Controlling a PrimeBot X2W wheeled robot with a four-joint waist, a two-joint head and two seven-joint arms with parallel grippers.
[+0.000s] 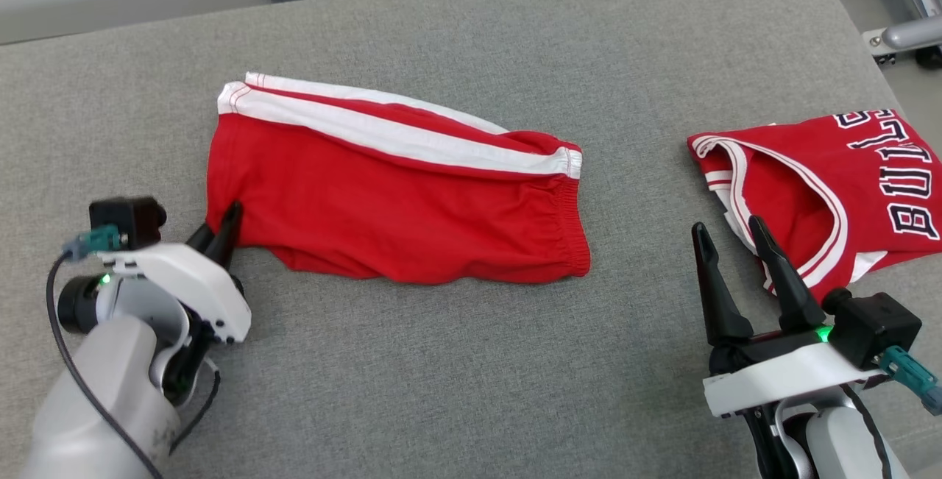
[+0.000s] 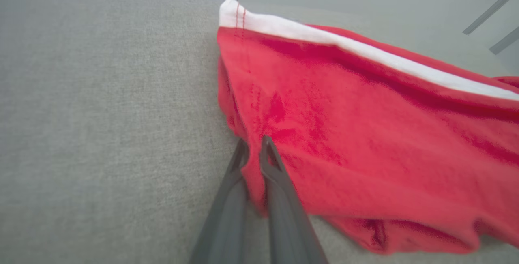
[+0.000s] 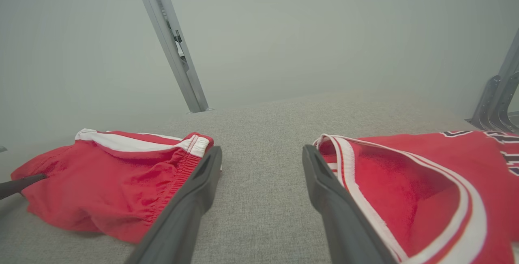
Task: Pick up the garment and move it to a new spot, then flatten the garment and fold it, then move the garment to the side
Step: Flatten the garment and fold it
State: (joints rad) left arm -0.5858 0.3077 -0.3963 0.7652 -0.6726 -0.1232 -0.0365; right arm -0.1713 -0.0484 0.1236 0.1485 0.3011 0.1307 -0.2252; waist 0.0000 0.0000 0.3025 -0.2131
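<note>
The garment, a pair of red shorts [image 1: 397, 199] with white side stripes, lies folded flat in the middle of the grey padded surface. My left gripper [image 1: 228, 223] is shut on the shorts' near left corner; in the left wrist view a fold of red cloth [image 2: 365, 134] sits pinched between the two fingers of the left gripper [image 2: 253, 147]. My right gripper [image 1: 726, 227] stands open over bare surface, between the shorts [image 3: 113, 183] and a red jersey, its jaws [image 3: 262, 152] holding nothing.
A red jersey [image 1: 824, 192] with white trim and dark lettering lies at the right edge, just beside my right fingers. The grey padded surface [image 1: 471, 361] has free room in front. A metal frame [image 1: 909, 30] stands beyond the far right corner, and a grey post [image 3: 174, 53] behind.
</note>
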